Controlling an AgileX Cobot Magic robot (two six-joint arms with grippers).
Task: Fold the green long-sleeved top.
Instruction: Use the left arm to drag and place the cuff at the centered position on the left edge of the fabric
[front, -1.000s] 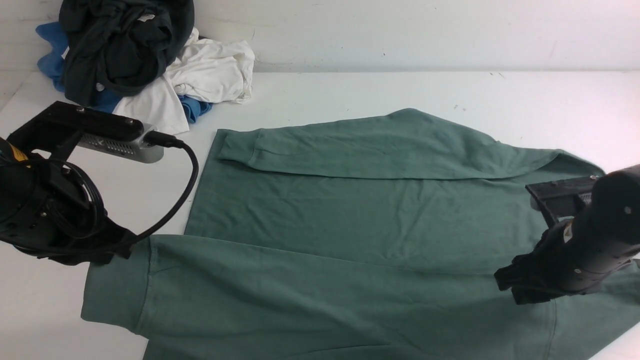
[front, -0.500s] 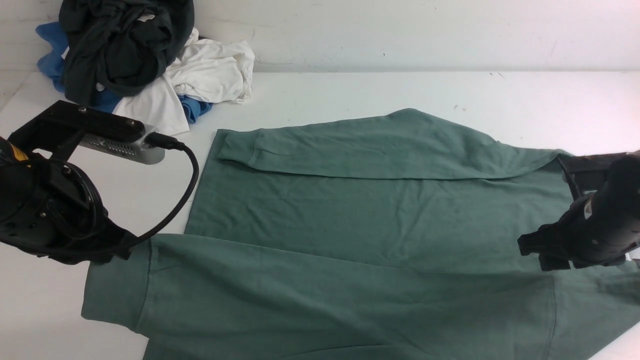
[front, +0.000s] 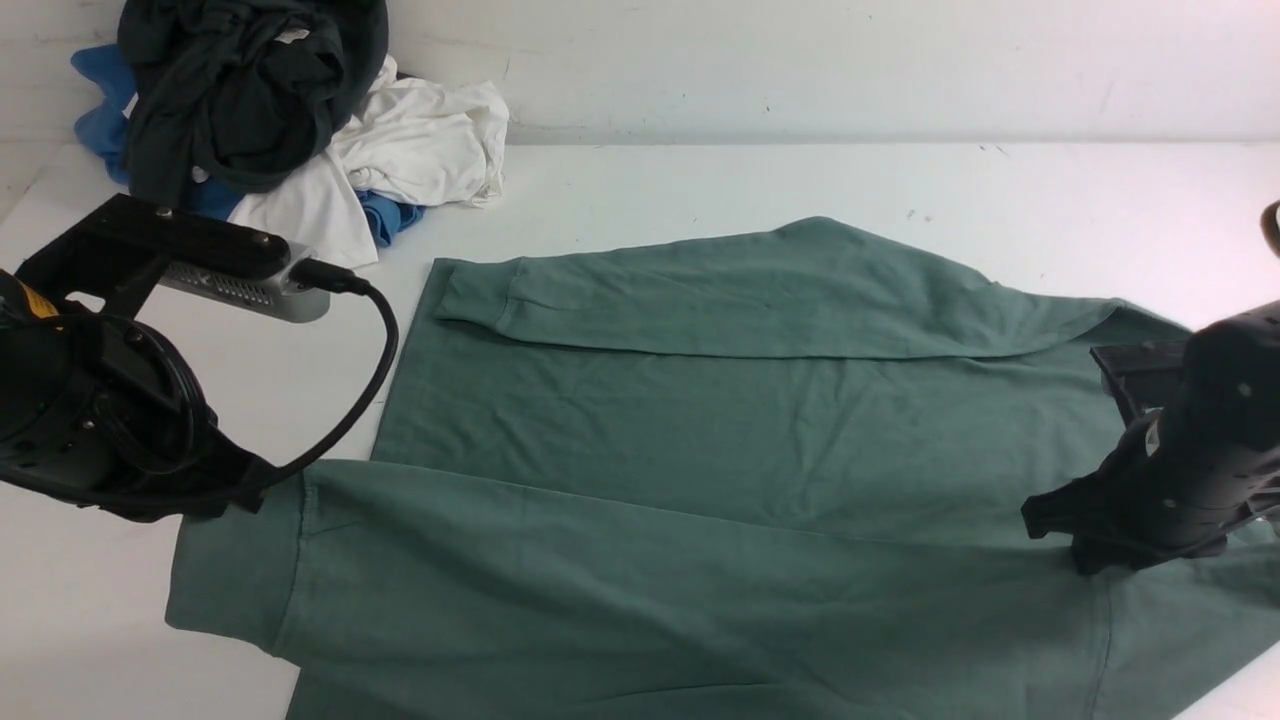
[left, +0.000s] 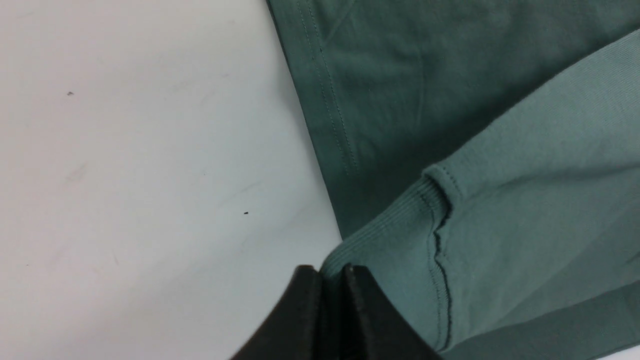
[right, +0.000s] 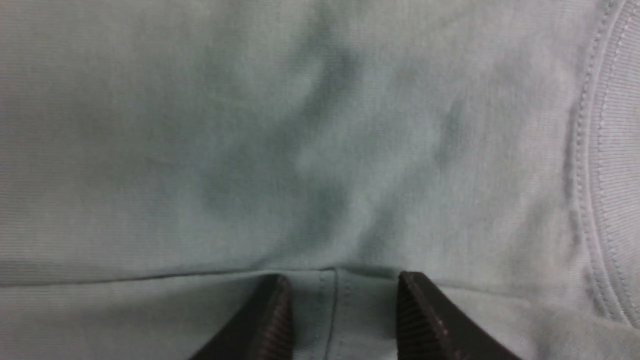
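Front view: green top (front: 700, 440) lies spread on the white table (front: 750, 180). Both sleeves are folded across the body: far sleeve (front: 760, 290) along the back, near sleeve (front: 650, 580) along the front w/ its cuff (front: 235, 560) at the left. Left gripper (left: 327, 272) is clenched on that cuff's edge. Right gripper (right: 340, 280) is over the top's right end nr the collar (right: 615, 150), its 2 fingers apart w/ a seam between them, grasping nothing. Pile of clothes (front: 280, 120) sits in the far-left corner.
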